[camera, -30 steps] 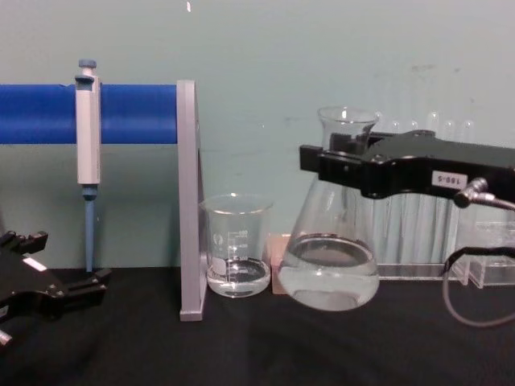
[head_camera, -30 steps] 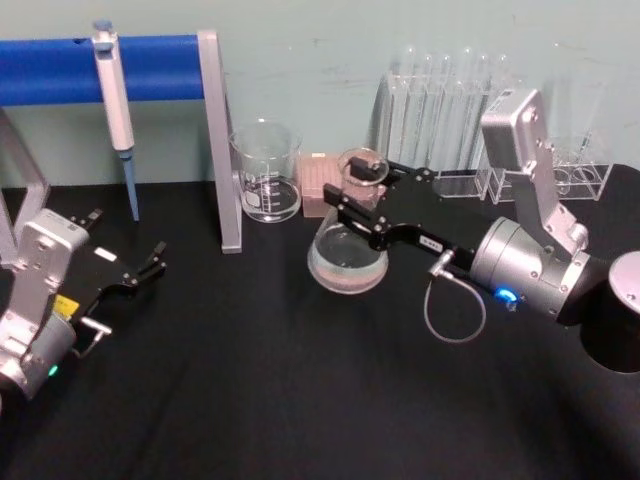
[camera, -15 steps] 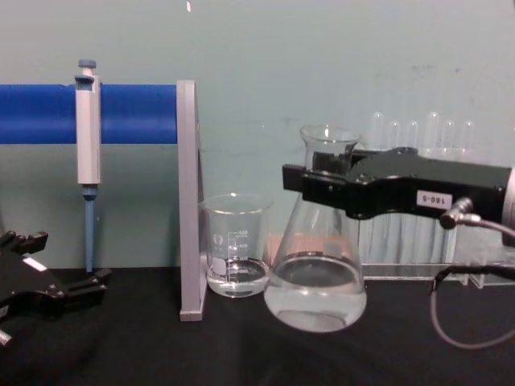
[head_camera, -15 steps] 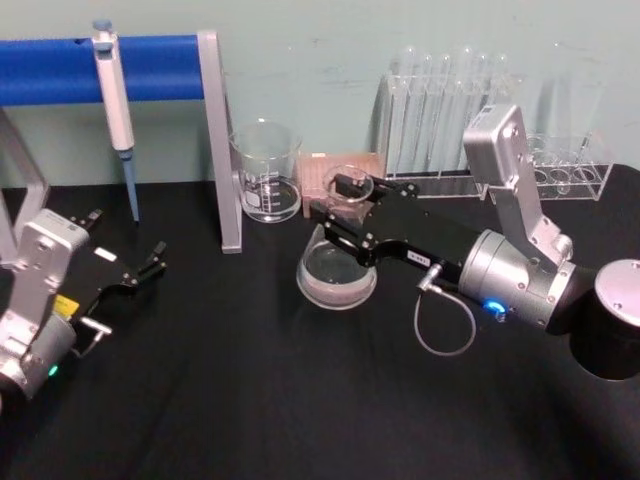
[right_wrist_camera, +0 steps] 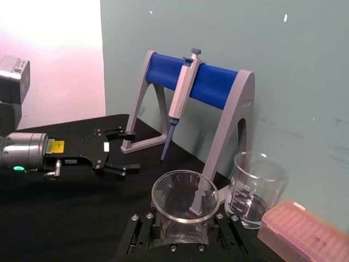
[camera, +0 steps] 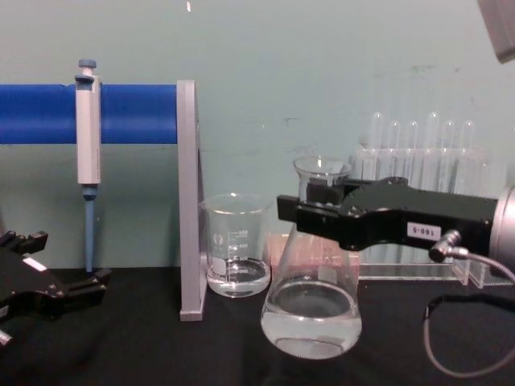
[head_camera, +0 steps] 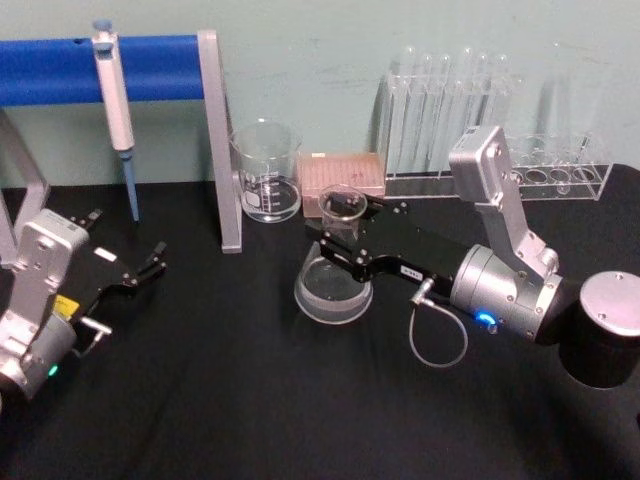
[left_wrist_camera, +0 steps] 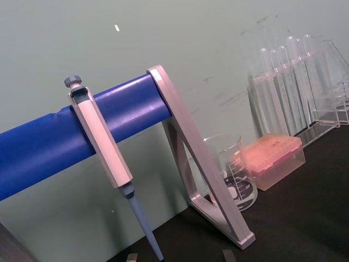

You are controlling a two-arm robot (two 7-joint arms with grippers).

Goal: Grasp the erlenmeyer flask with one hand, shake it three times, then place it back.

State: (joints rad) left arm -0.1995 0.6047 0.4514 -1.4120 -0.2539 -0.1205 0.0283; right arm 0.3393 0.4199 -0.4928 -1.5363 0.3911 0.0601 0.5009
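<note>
erlenmeyer flask (camera: pixel 312 310), conical clear glass, in right claw (camera: pixel 319 207).

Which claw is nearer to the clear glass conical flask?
Right. The right claw grips the neck of the clear glass conical flask; the left claw rests open far to its left.

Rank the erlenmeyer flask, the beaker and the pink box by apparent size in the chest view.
1. erlenmeyer flask, though it is nearest the camera.
2. beaker.
3. pink box, partly hidden behind the flask, so its rank is unsure.
</note>
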